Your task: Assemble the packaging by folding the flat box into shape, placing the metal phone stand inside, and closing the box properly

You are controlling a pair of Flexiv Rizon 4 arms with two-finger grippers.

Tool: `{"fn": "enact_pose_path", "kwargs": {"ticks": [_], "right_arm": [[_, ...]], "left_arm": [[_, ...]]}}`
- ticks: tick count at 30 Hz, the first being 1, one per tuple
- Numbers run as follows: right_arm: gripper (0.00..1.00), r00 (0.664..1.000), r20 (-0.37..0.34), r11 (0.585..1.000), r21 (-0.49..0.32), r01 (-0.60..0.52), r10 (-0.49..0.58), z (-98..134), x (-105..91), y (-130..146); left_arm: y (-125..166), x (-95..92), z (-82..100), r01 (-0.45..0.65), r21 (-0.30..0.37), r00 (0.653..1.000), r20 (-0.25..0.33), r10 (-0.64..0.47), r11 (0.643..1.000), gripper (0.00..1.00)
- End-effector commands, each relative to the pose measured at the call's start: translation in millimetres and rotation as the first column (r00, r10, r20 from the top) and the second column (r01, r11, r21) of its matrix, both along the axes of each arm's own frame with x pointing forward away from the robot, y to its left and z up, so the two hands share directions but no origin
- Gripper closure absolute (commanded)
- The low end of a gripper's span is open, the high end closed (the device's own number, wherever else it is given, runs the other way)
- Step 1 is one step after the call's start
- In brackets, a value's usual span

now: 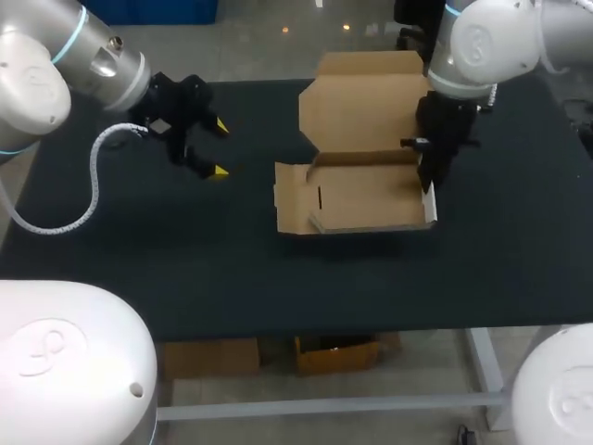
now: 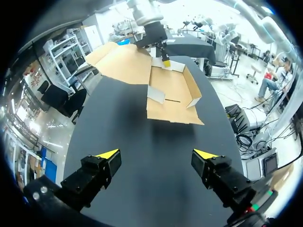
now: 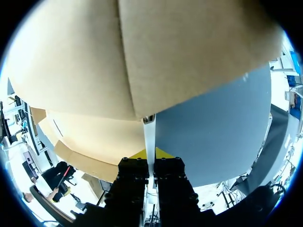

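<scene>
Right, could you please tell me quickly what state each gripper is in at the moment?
Left gripper: open, holding nothing.
Right gripper: shut on the cardboard box, pinching its side wall.

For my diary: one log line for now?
box: partly folded, open | right fingers: shut on box wall | left fingers: open, empty
</scene>
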State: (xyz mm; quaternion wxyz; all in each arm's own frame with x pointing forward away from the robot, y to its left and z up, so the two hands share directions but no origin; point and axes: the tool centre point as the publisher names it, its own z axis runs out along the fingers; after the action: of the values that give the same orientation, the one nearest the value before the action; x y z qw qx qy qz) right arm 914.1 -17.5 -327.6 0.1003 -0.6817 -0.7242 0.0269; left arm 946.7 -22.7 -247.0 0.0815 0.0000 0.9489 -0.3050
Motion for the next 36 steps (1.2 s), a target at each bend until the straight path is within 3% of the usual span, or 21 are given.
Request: {"fn": "enact_pose_path", "kwargs": {"ticks": [1, 14, 36], "right_arm": [[1.00, 0.997, -0.083, 1.000, -0.030, -0.004, 0.002, -6.3, 12.4, 8.3], [1.00, 0.991, -0.130, 1.000, -0.019, 0.024, -0.026, -19.7, 12.6, 17.0], [1.00, 0.972, -0.236, 0.999, -0.034, -0.019, 0.011, -51.2, 4.8, 31.4]], "left_arm": [[3.7, 0.9, -1.9, 0.005, -0.001, 1.000, -0.014, -0.005, 1.000, 0.00], [16.4, -0.2, -19.4, 0.002, -0.017, 0.998, -0.062, -0.003, 1.000, 0.00], [17.6, -0.2, -20.8, 0.007, -0.028, 0.998, -0.063, -0.009, 1.000, 0.00]]}}
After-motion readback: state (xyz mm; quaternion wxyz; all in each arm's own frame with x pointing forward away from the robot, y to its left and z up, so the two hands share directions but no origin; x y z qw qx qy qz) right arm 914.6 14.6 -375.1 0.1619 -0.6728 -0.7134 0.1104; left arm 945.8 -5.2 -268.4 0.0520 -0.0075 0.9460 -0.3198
